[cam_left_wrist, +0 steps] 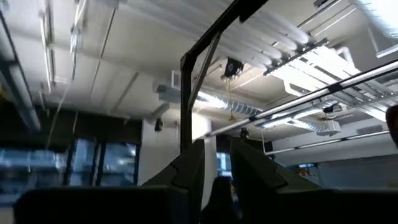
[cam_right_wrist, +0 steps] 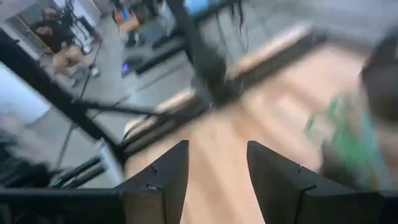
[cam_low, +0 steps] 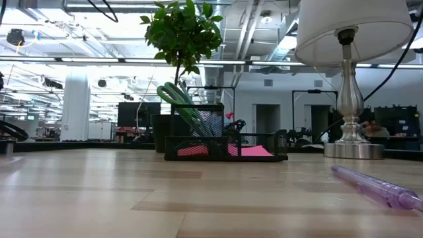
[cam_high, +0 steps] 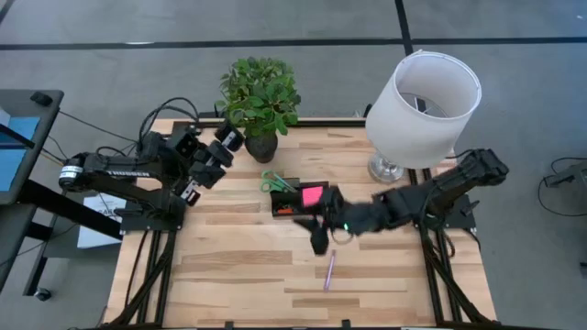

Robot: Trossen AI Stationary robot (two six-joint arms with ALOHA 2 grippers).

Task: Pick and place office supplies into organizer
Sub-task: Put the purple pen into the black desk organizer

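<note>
The black mesh organizer (cam_high: 295, 200) (cam_low: 225, 142) stands mid-table. A pink sticky-note pad (cam_high: 312, 195) (cam_low: 252, 151) lies in its low tray. Green-handled scissors (cam_high: 274, 181) (cam_low: 180, 102) lean in its taller cup, handles up. A purple pen (cam_high: 328, 270) (cam_low: 378, 186) lies flat on the wood nearer the front edge. My right gripper (cam_high: 316, 236) (cam_right_wrist: 217, 162) hangs open and holds nothing, just in front of the organizer and above the table. My left gripper (cam_high: 231, 137) (cam_left_wrist: 217, 158) is raised at the far left beside the plant, pointing upward. There is a narrow gap between its fingers and nothing in it.
A potted plant (cam_high: 260, 99) stands just behind the organizer, and a white-shaded lamp (cam_high: 424, 105) on a metal base stands at the far right. The pen lies between the right gripper and the front edge. Bare wood (cam_high: 229, 266) stretches along the near left.
</note>
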